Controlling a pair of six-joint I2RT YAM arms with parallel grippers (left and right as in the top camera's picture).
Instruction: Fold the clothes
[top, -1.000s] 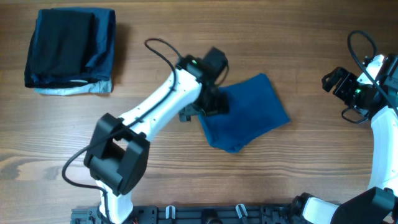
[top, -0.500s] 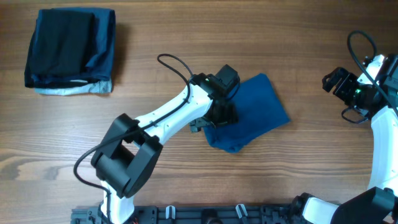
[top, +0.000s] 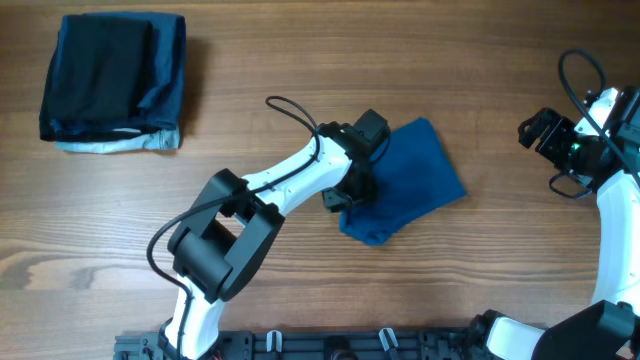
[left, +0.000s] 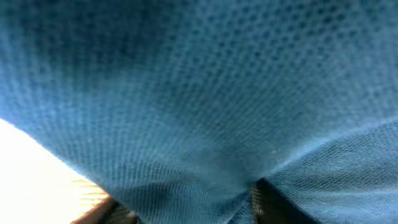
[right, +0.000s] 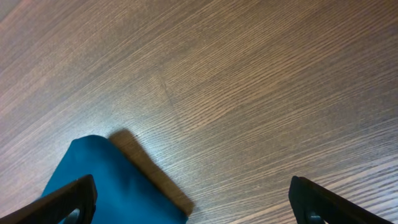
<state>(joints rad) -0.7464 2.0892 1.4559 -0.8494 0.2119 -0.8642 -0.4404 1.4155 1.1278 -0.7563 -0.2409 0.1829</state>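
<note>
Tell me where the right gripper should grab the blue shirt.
Probably best to grip the blue shirt at its free right edge near the far corner, coming from the right with the right gripper. That edge lies flat, uncovered and facing that arm; the left gripper sits on the opposite edge.

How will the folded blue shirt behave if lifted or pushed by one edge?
Probably floppy: the blue shirt lies as a soft bundle with rounded edges, so a lifted edge would likely drape and unfold. Its textured knit, seen by the left wrist camera, suggests it may bunch rather than slide.
</note>
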